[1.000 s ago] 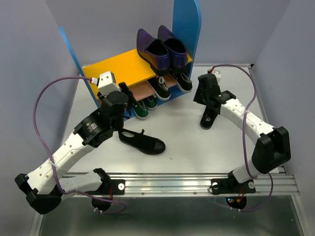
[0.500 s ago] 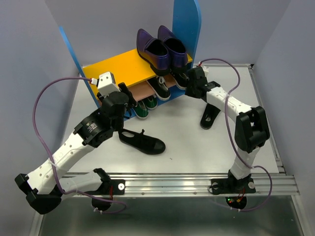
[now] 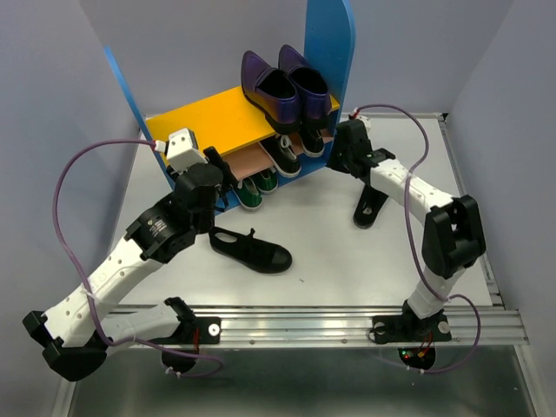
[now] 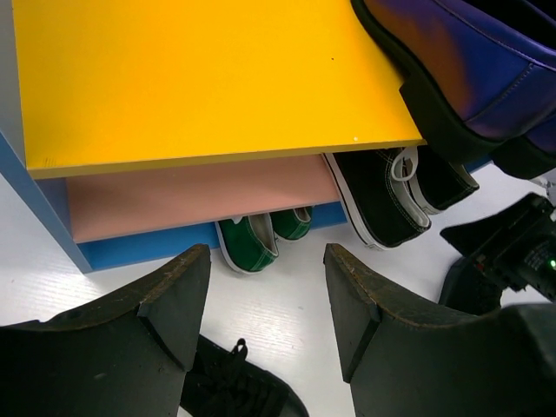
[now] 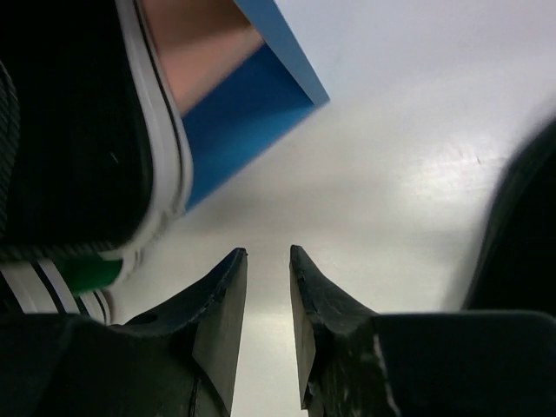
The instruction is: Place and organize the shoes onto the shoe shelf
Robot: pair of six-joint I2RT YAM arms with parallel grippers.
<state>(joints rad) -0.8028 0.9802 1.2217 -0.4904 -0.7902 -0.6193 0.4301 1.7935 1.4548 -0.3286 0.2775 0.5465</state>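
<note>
right pincer [image 5: 268, 254] slightly parted, black sneaker [image 5: 69, 130] beside

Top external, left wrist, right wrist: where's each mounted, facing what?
Top external: above, behind the bases, looking down at the shoe shelf; left arm, right arm show.
Left wrist: faces the shelf front; left pincer open.
Right wrist: low, faces table by shelf corner; right pincer shows.
Shared: black sneakers in both wrist views.

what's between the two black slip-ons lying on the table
Nothing: the top view shows only bare table between the left slip-on and the right slip-on.
</note>
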